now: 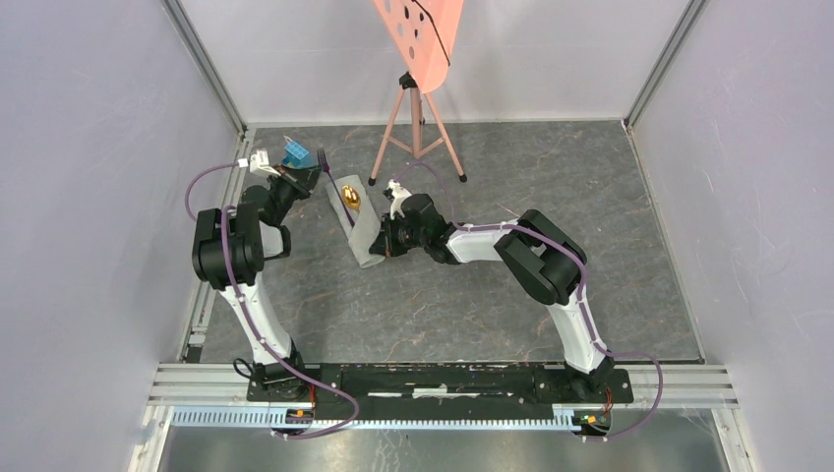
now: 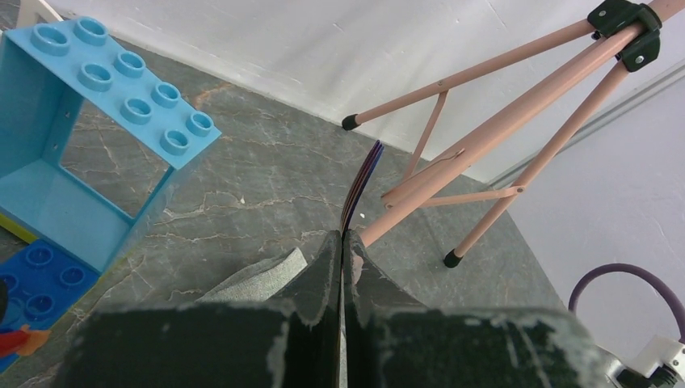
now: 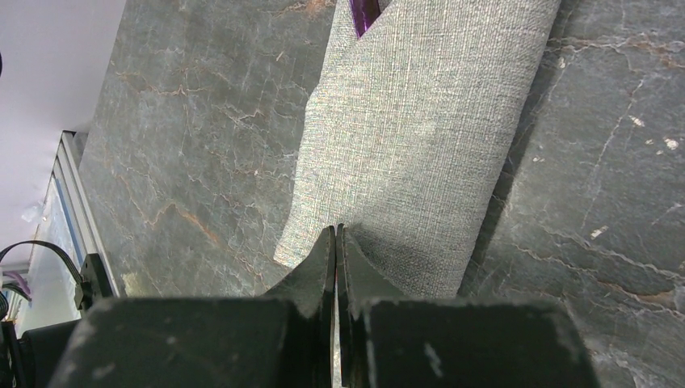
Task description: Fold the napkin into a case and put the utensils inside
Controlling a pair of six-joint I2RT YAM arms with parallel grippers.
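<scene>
On the grey counter [image 1: 551,197] the case [image 1: 360,234] lies between the arms, its long axis running away from them and leaning slightly left. Its open far end is just beside the left hand [image 2: 342,246], which is clamped shut on the thin purple fork [image 2: 361,179]. The right hand [image 3: 335,238] rests at the near end with its fingers pressed together, though I cannot tell if they pinch cloth, and the gold spoon [image 1: 351,199] bowl shows at the mouth beside the fork.
</scene>
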